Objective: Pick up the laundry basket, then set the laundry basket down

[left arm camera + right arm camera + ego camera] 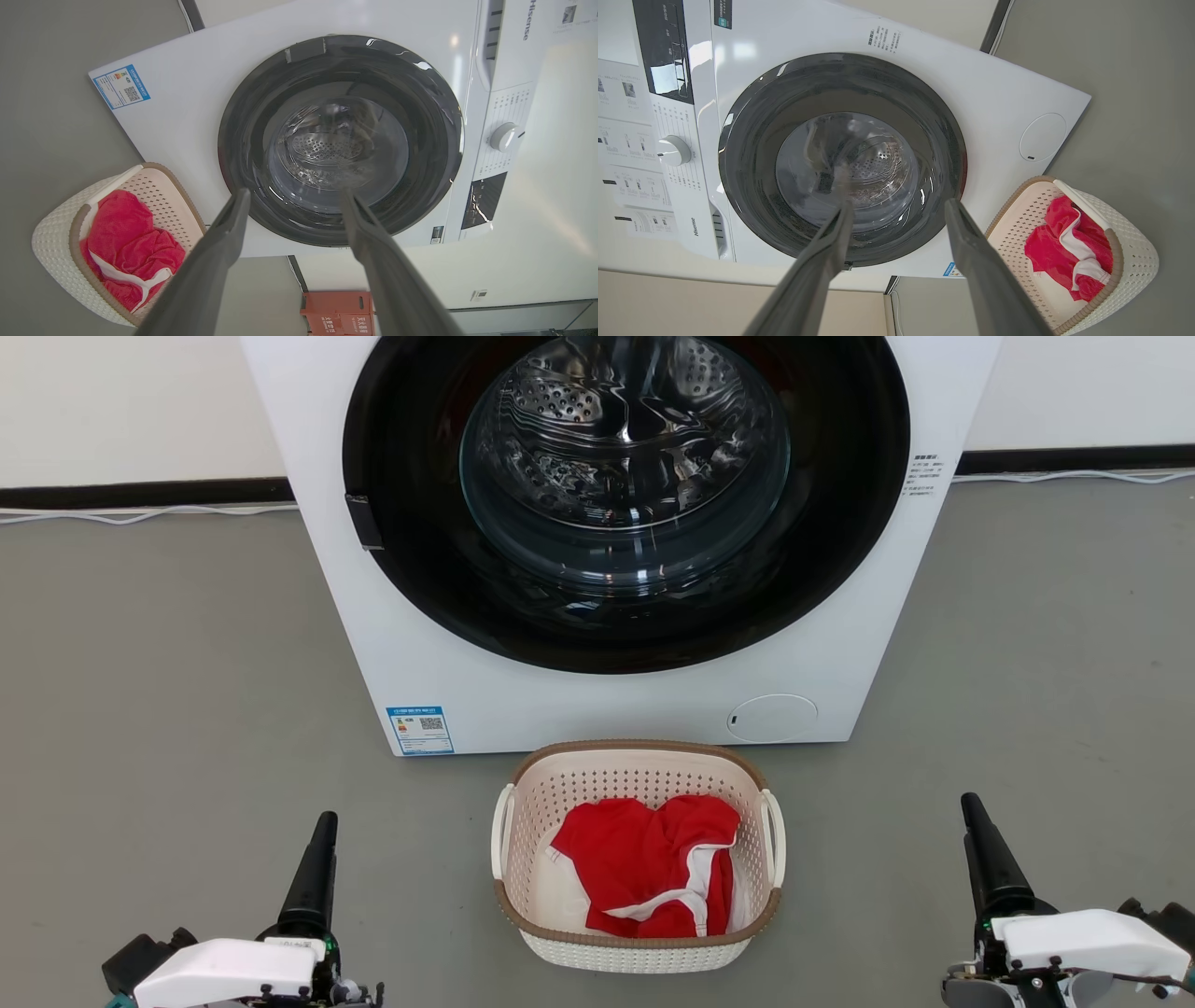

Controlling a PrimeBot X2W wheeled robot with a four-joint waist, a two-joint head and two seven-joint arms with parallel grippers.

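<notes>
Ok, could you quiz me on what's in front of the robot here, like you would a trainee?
1. True or false: the laundry basket stands on the floor before the washing machine.
2. What lies in the basket? A) red garment B) blue towels C) nothing.
3. Fill in: the left claw and right claw are both ___, holding nothing.
Key: 1 true; 2 A; 3 open.

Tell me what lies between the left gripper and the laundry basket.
Bare grey floor lies between the left gripper and the laundry basket, nothing else; the head view shows it.
</notes>
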